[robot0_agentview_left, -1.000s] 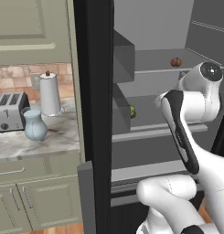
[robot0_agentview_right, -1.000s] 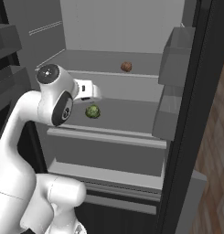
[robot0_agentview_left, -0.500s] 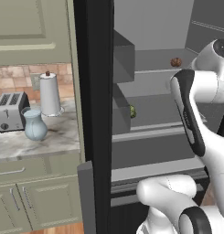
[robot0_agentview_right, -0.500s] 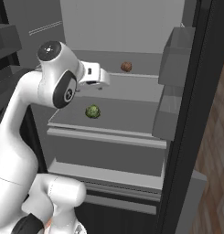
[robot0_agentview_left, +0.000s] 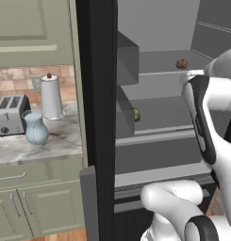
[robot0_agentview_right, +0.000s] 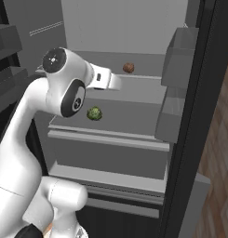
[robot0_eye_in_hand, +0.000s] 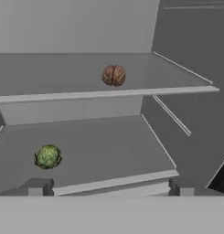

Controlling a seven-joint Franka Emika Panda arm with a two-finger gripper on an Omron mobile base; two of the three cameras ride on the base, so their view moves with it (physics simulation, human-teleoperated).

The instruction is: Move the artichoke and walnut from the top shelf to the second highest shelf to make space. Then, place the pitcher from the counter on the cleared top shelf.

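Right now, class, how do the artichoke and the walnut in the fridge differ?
The artichoke is green and leafy; the walnut is brown and wrinkled. The artichoke sits on the second highest shelf; the walnut sits on the top shelf above it. Both are small, round and lie free.

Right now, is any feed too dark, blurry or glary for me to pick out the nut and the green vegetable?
Hand view: soft and slightly blurred, evenly lit with no glare; the walnut and artichoke stand out against grey shelves. Right base view: both are sharp enough, with only faint shadows. Left base view: a grey door bin half hides the artichoke.
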